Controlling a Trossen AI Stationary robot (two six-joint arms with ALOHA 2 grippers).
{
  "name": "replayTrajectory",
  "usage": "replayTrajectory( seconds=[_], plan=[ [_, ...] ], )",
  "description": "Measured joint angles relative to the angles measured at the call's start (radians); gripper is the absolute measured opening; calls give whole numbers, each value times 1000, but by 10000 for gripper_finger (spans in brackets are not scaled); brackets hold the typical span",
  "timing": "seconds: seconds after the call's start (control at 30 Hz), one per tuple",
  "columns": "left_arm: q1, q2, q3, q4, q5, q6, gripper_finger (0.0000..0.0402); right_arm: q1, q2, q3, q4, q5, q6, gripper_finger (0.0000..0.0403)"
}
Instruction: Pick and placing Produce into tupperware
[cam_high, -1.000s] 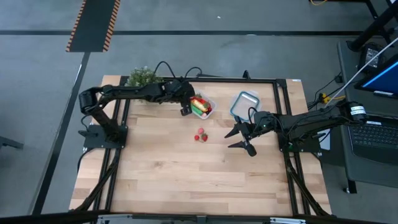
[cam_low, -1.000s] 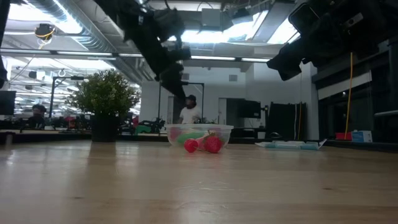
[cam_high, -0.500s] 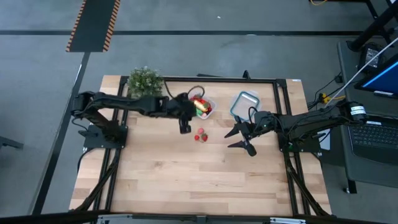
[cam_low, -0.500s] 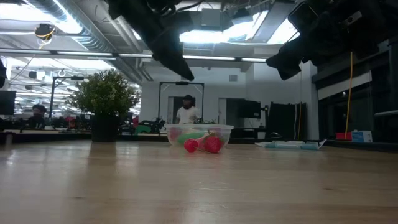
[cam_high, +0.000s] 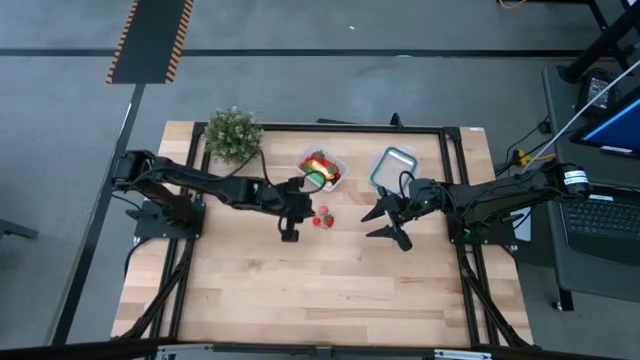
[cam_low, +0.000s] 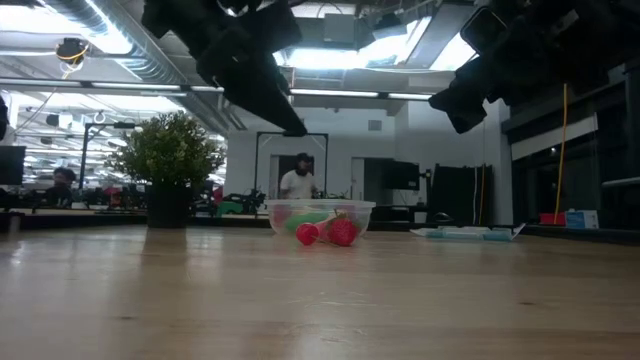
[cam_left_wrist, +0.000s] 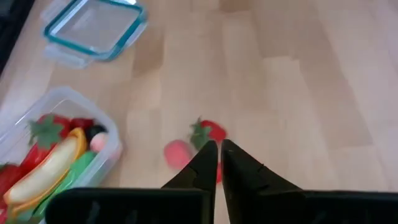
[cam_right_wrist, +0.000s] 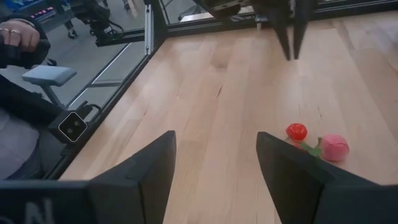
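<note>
Two dark jointed arms trailing black cables, each gripper ending in slim, tapered black fingers (cam_left_wrist: 205, 163).

Two dark arms work over one wooden table (cam_high: 300, 290). One clear tupperware (cam_high: 326, 168) sits there, and in it I count one yellow banana (cam_left_wrist: 46, 174), one green piece (cam_left_wrist: 74, 174) and at least two red pieces (cam_left_wrist: 46, 130); more may be hidden. Three loose pieces lie on the wood just ahead of the left arm's closed jaws: one strawberry (cam_left_wrist: 210, 132), one pink piece (cam_left_wrist: 176, 152) and one small red piece. There is one blue-rimmed lid (cam_high: 392, 167) and one potted plant (cam_high: 232, 131). One person (cam_low: 297, 177) stands far back in the room; a second sits beside the table.
</note>
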Motion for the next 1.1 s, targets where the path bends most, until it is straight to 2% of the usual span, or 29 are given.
replayTrajectory(
  seconds=[0.27, 0.37, 0.6, 0.77, 0.9, 1.1],
  plan=[
    [-36, 0, 1, 0, -2, 5, 35, 0, 0, 0, 0, 0, -1, 225],
    [-38, 0, 1, -1, -41, 5, 47, 0, 0, 0, -1, 0, -1, 225],
    [-44, 0, 1, -3, -117, 7, 121, 0, 0, 0, -1, 0, -3, 225],
    [-47, 0, 1, -11, -99, 88, 167, 0, 0, 0, -1, 0, -4, 225],
    [-49, 0, 1, -12, -16, 176, 175, 0, 0, 0, -1, 0, -4, 225],
    [-46, 35, 4, -30, -3, 248, 163, 0, 0, 0, -1, 0, -2, 225]
  ],
)
